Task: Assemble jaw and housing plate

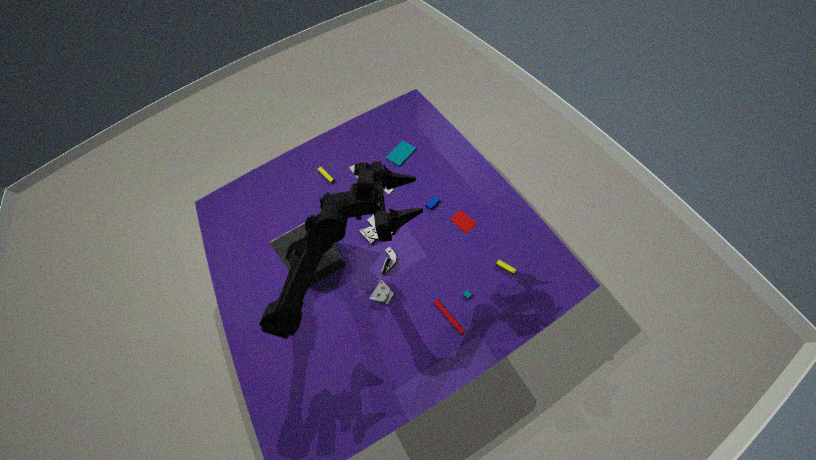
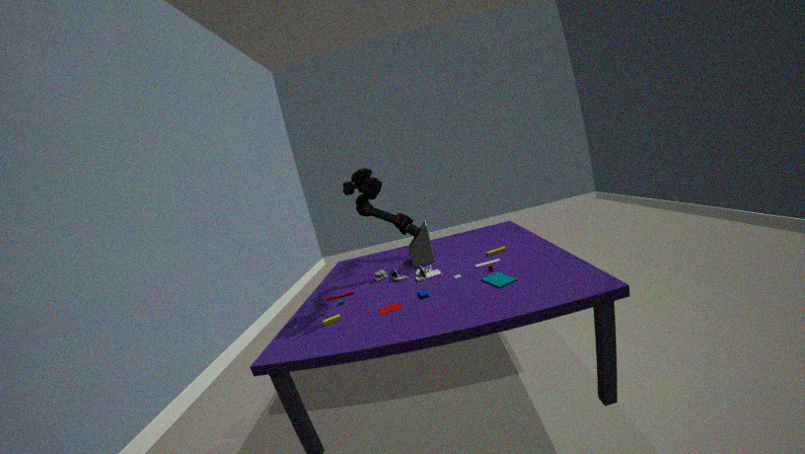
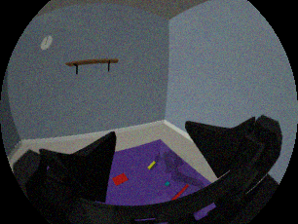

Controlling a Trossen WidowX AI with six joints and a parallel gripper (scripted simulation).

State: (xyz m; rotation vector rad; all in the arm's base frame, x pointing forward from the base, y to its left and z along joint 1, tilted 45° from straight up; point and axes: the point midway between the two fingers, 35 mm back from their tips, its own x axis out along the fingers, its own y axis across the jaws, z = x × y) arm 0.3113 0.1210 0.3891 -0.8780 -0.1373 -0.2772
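Hovering open black claw (image 1: 418,195) (image 2: 353,183) (image 3: 152,130), purple table (image 1: 240,228) (image 2: 451,316) (image 3: 141,158) below, 2 yellow bars (image 1: 325,174) (image 2: 496,251).

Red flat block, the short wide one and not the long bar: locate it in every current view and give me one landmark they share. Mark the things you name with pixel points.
Top: the red flat block (image 1: 463,221) (image 2: 389,309) (image 3: 120,179) lies right of centre.
Exterior: below centre, near the table's front edge.
Wrist: low, left of centre, between the gripper's fingers as seen, but not held.
Shared landmark: the long red bar (image 1: 449,316) (image 2: 340,296) (image 3: 180,192).
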